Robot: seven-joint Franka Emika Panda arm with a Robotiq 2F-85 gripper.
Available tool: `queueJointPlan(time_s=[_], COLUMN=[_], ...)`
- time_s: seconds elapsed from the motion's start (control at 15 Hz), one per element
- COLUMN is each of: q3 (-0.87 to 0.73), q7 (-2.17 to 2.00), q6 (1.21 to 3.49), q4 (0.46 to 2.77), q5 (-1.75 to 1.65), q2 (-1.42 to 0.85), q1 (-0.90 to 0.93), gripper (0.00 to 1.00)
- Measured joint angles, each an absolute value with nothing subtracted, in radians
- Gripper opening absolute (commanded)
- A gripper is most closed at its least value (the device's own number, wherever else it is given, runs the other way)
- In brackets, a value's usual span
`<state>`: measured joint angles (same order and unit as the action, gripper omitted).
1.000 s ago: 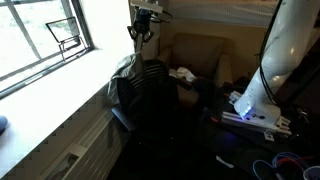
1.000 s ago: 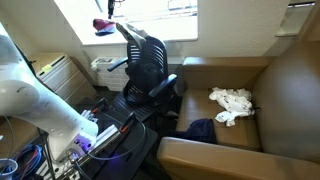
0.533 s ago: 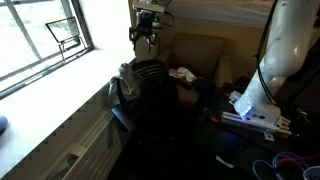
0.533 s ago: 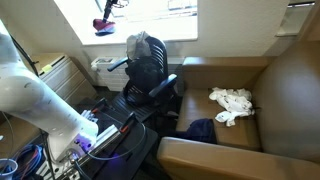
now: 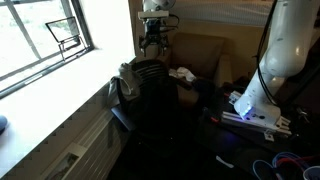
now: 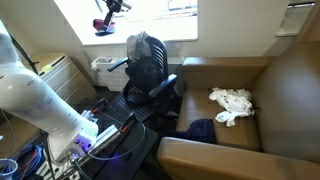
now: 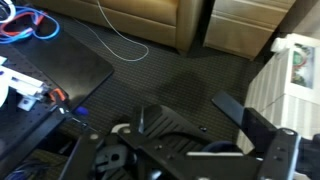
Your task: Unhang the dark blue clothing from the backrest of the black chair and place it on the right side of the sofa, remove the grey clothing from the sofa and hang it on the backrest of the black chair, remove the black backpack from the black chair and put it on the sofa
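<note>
My gripper [image 5: 152, 42] hangs open and empty above the black chair [image 5: 150, 100], its fingers spread wide in the wrist view [image 7: 205, 118]. The grey clothing [image 6: 140, 46] lies draped over the top of the chair's backrest [image 6: 150, 68], clear of the fingers. The dark blue clothing [image 6: 201, 128] lies on the brown sofa's seat [image 6: 270, 85] near its front edge. I cannot make out the black backpack against the dark chair.
A white crumpled cloth [image 6: 232, 104] lies on the sofa. The robot's white base [image 5: 255, 100] stands on a dark mat with cables [image 7: 25, 22] beside the chair. The window [image 5: 40, 35] and its sill run along the chair's other side.
The gripper opened and let go of the grey clothing, which dropped onto the chair's backrest. The gripper then shifted sideways towards the sofa, staying above the chair.
</note>
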<state>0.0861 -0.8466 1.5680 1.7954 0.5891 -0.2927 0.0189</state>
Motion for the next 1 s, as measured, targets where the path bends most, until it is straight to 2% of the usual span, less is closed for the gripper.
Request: queueJointPlan(time_s=[0.2,0.6,1.0], q3=[0.043,0.018,0.023], q7=[-0.851,-0.849,-0.928], q6=[1.498,1.525,1.435], q4=[1.843,1.846,1.847], q5=[0.535,0.520,0.434], q2=[-0.292,-0.255,-0.416], q1=[0.019,0.021,0.091], gripper=[1.00,1.00,1.00])
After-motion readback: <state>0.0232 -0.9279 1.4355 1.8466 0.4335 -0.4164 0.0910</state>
